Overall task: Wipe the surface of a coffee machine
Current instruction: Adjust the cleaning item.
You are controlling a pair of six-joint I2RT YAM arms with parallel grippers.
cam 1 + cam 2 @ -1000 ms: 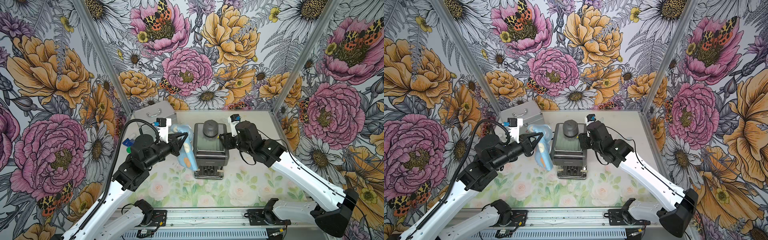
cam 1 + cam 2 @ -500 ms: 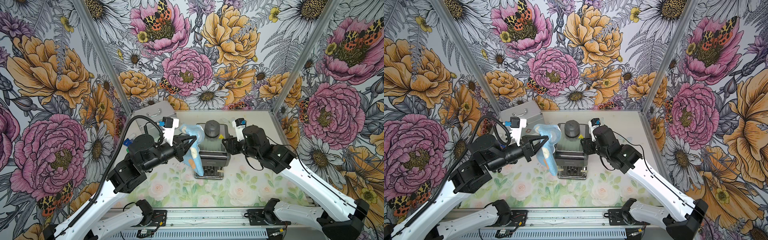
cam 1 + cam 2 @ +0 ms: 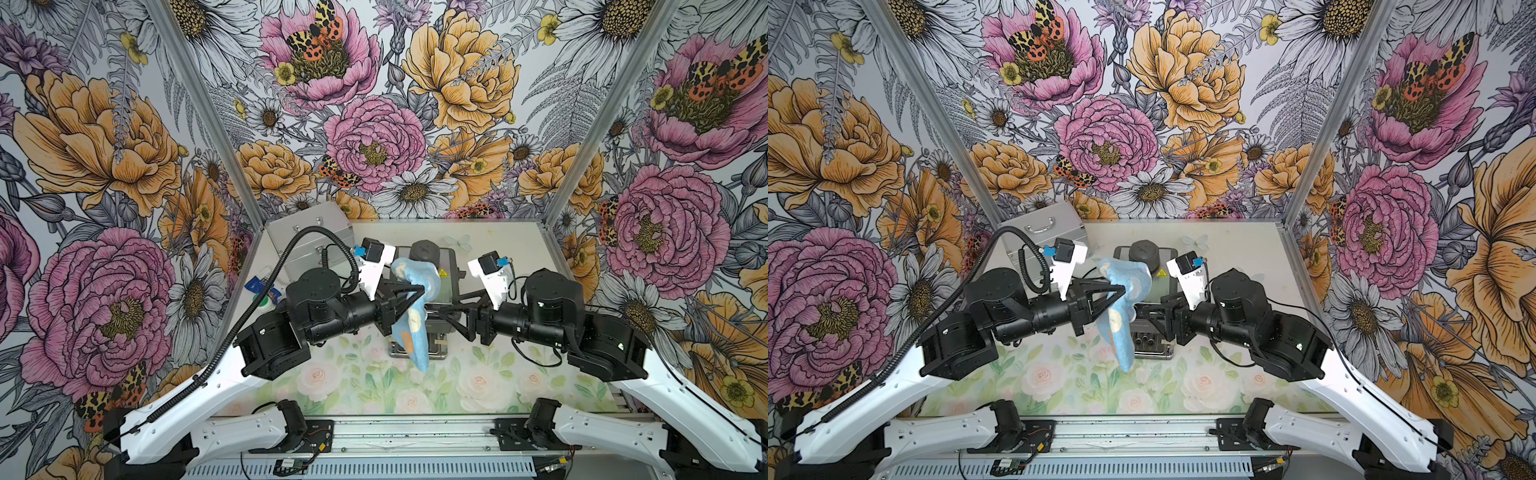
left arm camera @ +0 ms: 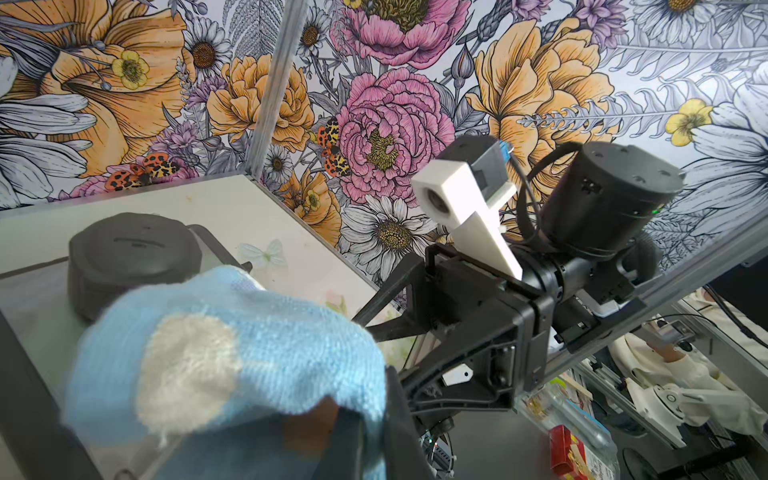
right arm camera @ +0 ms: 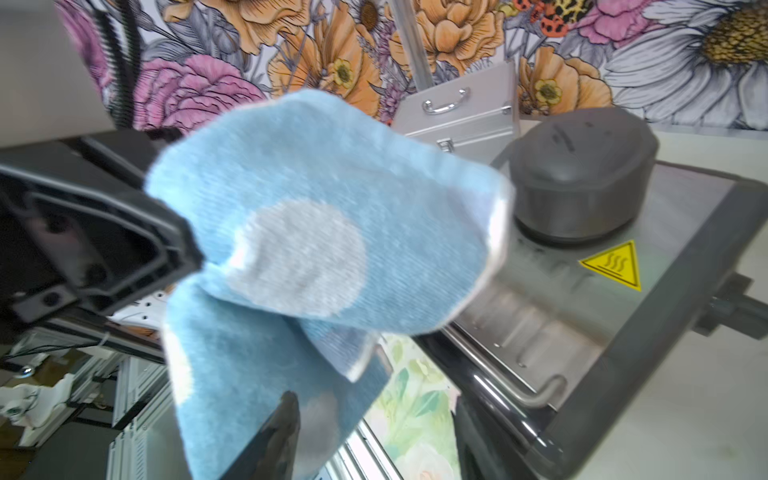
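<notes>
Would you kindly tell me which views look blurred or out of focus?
Both top views are sharp and evenly lit; in the left wrist view the blue cloth near the lens is soft, the wall crisp; in the right wrist view cloth and coffee machine look smeared.

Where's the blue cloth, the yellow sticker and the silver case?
blue cloth (image 5: 316,174), right wrist view, upper fold.
yellow sticker (image 5: 614,266), right wrist view, middle.
silver case (image 5: 473,120), right wrist view, panel under handle.
</notes>
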